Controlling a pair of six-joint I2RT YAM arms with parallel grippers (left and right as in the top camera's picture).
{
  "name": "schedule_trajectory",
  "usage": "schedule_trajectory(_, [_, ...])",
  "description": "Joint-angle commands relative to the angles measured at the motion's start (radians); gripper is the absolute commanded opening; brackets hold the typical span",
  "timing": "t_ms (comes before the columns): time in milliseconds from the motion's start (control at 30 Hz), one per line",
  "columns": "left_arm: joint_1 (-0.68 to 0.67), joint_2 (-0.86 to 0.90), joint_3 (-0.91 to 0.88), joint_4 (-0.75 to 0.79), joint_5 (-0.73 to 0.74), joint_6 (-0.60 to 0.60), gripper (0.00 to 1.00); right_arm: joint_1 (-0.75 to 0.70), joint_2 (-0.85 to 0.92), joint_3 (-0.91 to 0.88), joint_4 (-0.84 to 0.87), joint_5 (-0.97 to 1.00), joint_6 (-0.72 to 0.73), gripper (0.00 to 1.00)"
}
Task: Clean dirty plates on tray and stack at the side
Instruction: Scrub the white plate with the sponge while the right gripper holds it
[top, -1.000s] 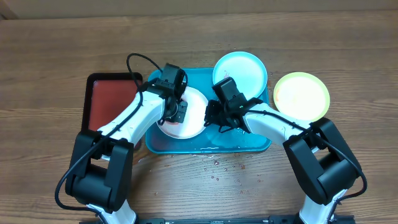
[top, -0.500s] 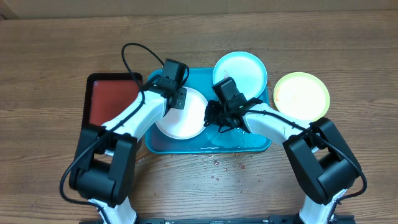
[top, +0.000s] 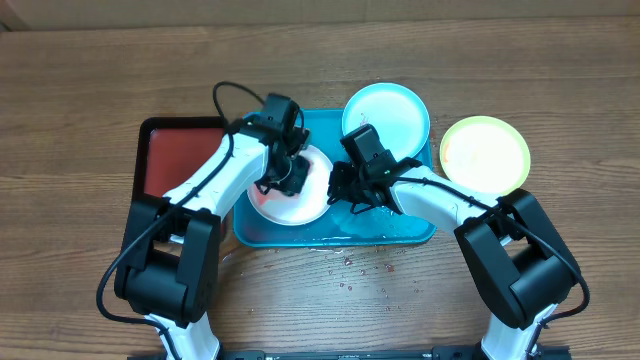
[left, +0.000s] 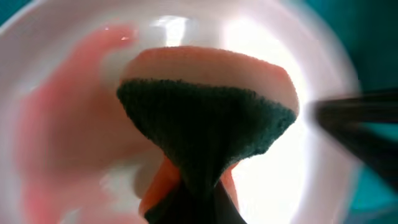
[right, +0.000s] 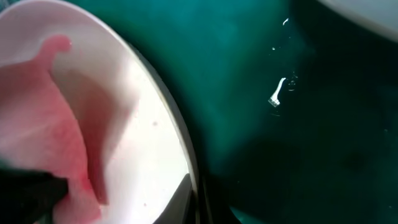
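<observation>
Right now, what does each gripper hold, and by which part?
Left gripper pinches the sponge by one end; right gripper clamps the white plate by its rim.

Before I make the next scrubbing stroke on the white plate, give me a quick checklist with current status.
1. Sponge gripped in left jaws: ok.
2. Sponge pressed on white plate: ok.
3. Right jaws pinching the plate's rim to steady it: ok.
4. White plate clean: not ok, red smear on it.
5. White plate inside turquoise tray: ok.
6. Stack base, yellow-green plate, on the table beside the tray: ok.
</observation>
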Motion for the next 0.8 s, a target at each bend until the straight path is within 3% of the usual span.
schedule_trajectory(0, [-0.002,-0.001,0.041,0.038,0.104,0.132,0.04,0.001,0.009,0.018,0.016,-0.009,0.008,0.04])
schedule_trajectory(133, [-0.002,0.003,0.039,0.103,-0.078,0.064,0.04,0.001,0.009,0.018,0.016,-0.009,0.005,0.04])
schedule_trajectory(333, [-0.002,0.018,0.039,0.076,-0.454,-0.216,0.04,0.001,0.009,0.018,0.016,-0.009,0.005,0.04])
schedule_trajectory(433, [-0.002,0.038,0.039,0.025,-0.48,-0.262,0.04,0.001,0.009,0.018,0.017,-0.009,0.005,0.04])
schedule_trajectory(533, [-0.002,0.058,0.039,-0.037,-0.37,-0.211,0.04,0.001,0.009,0.018,0.016,-0.009,0.005,0.04])
schedule_trajectory(667, [-0.002,0.058,0.04,-0.137,0.071,0.064,0.04,0.001,0.009,0.018,0.018,-0.009,0.005,0.04])
schedule_trajectory(767, [-0.002,0.058,0.039,-0.164,0.255,0.197,0.04,0.001,0.009,0.018,0.017,-0.009,0.005,0.04])
